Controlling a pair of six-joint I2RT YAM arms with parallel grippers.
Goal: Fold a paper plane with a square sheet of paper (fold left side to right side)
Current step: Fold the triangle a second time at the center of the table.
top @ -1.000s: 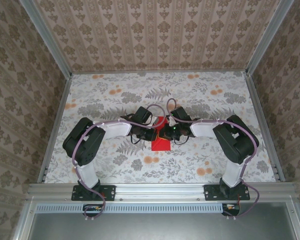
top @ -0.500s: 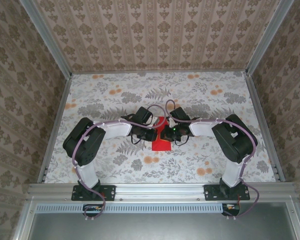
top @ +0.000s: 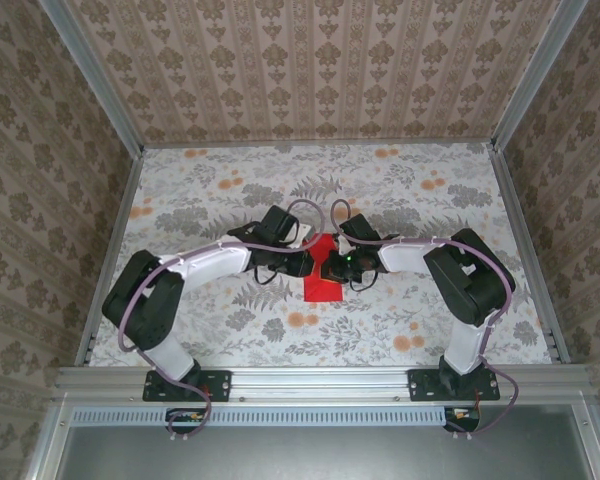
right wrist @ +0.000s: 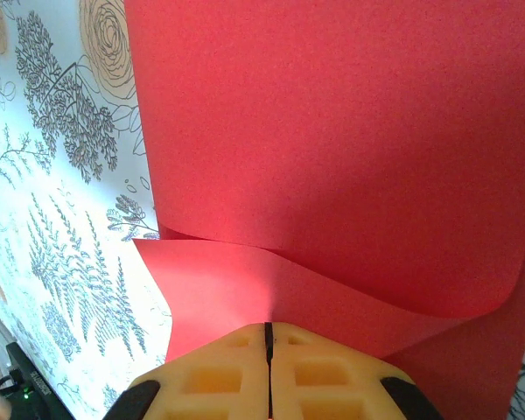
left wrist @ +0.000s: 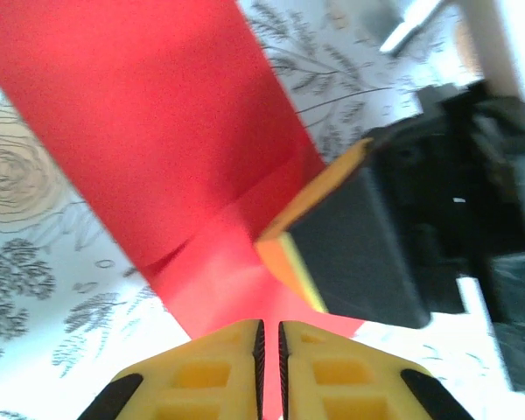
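Observation:
The square sheet of paper (top: pixel 322 287) lies at the table's middle, bright red and folded over, with both grippers meeting over its middle. In the left wrist view the paper (left wrist: pixel 149 114) shows a fold step across it. My left gripper (left wrist: pixel 269 337) hovers over its near edge, jaws parted by a narrow slit with red showing through. The right gripper's finger (left wrist: pixel 350 254) rests its tip on the fold. In the right wrist view my right gripper (right wrist: pixel 268 332) is shut, its tip on the lower layer of the paper (right wrist: pixel 332 131), whose upper layer curls up beyond. From above, the left gripper (top: pixel 306 262) and right gripper (top: pixel 333 266) nearly touch.
A floral cloth covers the table (top: pixel 430 210). Patterned walls with metal frame rails (top: pixel 110 240) close it in on three sides. Purple cables (top: pixel 310 212) loop above both wrists. A rail (top: pixel 320 378) runs along the near edge by the arm bases.
The left arm's elbow has swung out to the left and lower, and its wrist has shifted slightly away. Its jaws have parted a little. The right arm and paper stay put.

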